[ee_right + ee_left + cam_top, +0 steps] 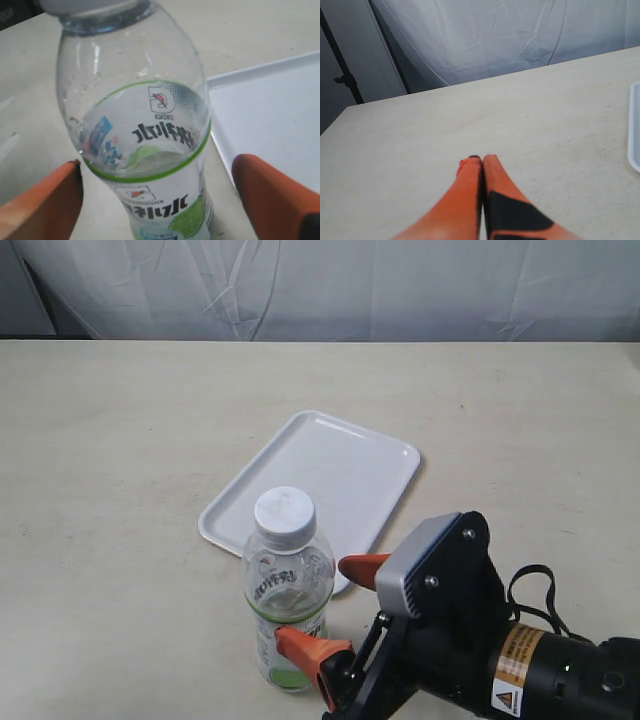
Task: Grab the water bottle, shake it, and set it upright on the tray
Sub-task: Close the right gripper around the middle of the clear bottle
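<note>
Closest to the lens, at the lower right of the exterior view, the black right arm reaches in towards the middle of the frame, with a yellow-and-white warning sticker on its body and a dark cable looping behind it. Its right gripper is spread wide, with one orange finger on each side of the water bottle. The nearer finger crosses in front of the lower label, and the farther one sits just beside the bottle's right shoulder. In the right wrist view both fingers flank the bottle with bench showing between. One comes very close to the plastic, but whether it touches cannot be told. Nothing is clamped.

The water bottle stands upright on the bench at lower centre of the exterior view, its white cap on. It is on the bench just before the near edge of the tray rather than on it. The white tray lies flat at mid-frame, turned at an angle, with nothing on it.

In the left wrist view the left gripper has its two orange fingers pressed together with nothing between them, over bare bench. A sliver of the tray's rim shows at the right edge of that frame. White cloth hangs along the top of the exterior view.
</note>
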Motion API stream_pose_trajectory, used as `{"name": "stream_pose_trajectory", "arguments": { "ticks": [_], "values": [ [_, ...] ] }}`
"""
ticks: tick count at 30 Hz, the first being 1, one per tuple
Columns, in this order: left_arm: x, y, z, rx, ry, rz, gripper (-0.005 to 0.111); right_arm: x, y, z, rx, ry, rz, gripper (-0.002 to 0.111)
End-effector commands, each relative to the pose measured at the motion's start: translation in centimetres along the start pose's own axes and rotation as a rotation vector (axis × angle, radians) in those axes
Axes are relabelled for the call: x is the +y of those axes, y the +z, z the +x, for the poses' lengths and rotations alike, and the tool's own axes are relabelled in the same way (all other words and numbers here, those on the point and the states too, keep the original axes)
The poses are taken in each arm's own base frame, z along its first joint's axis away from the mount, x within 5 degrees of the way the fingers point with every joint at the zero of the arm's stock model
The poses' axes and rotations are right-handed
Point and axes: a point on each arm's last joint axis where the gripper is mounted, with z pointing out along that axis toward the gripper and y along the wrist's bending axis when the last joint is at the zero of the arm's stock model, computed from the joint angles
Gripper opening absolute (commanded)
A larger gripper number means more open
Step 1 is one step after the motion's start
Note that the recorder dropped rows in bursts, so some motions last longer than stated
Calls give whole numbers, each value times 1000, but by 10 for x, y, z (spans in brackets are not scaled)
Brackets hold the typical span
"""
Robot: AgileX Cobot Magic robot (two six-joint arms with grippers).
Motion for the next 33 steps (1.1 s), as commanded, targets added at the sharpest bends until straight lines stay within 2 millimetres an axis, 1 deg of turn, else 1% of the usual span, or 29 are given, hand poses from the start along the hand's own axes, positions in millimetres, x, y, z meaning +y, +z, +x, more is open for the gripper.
{"name": "stream_pose_trajectory", "arguments": {
  "ticks": [1,7,8,12,20,30,33],
  "values": [
    [0,0,0,-15,-6,2,0,1,1,-3,-37,-4,-6,80],
    [0,0,0,-15,-6,2,0,1,1,-4,-38,23,-6,81],
    [0,0,0,-15,-6,2,0,1,1,-3,-36,21,-9,85],
    [0,0,0,-15,-6,2,0,2,1,-3,-35,16,-14,105],
    [0,0,0,-15,-6,2,0,6,2,-5,-34,-31,-49,105],
    [0,0,0,-15,-6,2,0,9,14,-18,9,-119,-45,105],
    [0,0,0,-15,-6,2,0,9,17,-17,13,-136,-42,105]
  ]
}}
